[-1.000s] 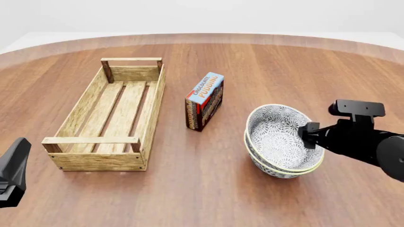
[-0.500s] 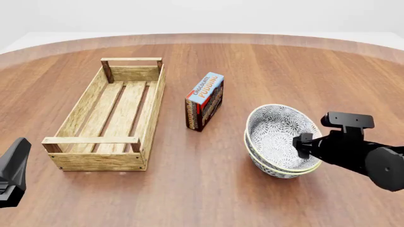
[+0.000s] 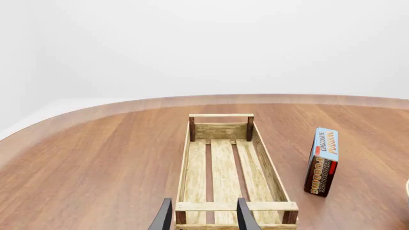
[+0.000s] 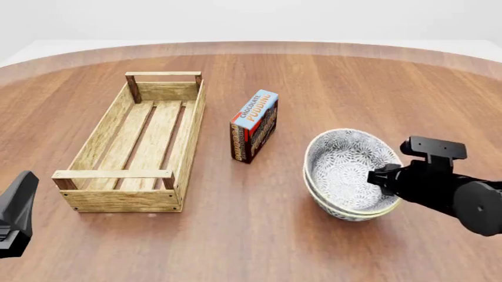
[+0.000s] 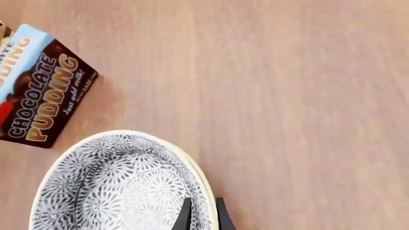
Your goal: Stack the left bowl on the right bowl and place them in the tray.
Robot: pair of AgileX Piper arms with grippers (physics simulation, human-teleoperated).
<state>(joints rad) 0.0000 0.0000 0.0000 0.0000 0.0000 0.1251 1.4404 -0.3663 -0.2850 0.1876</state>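
Two patterned grey-white bowls point(image 4: 345, 170) sit nested, one inside the other, on the table right of centre. My right gripper point(image 4: 378, 176) is shut on their right rim. In the right wrist view the fingers point(image 5: 186, 214) pinch the cream rim of the bowls point(image 5: 108, 187). The long light-wood tray point(image 4: 114, 174) lies empty at the left. My left gripper point(image 4: 16, 214) hangs at the lower left corner, open and empty. In the left wrist view its fingertips point(image 3: 164, 216) frame the near end of the tray point(image 3: 268, 205).
A chocolate pudding box point(image 4: 255, 125) stands upright between the tray and the bowls; it also shows in the left wrist view point(image 3: 321, 161) and the right wrist view point(image 5: 41, 86). The round wooden table point(image 4: 259, 235) curves away at the back.
My right gripper dropped lower and moved left onto the bowls' right rim, then closed on it. The bowls shifted only slightly. The left arm has not moved.
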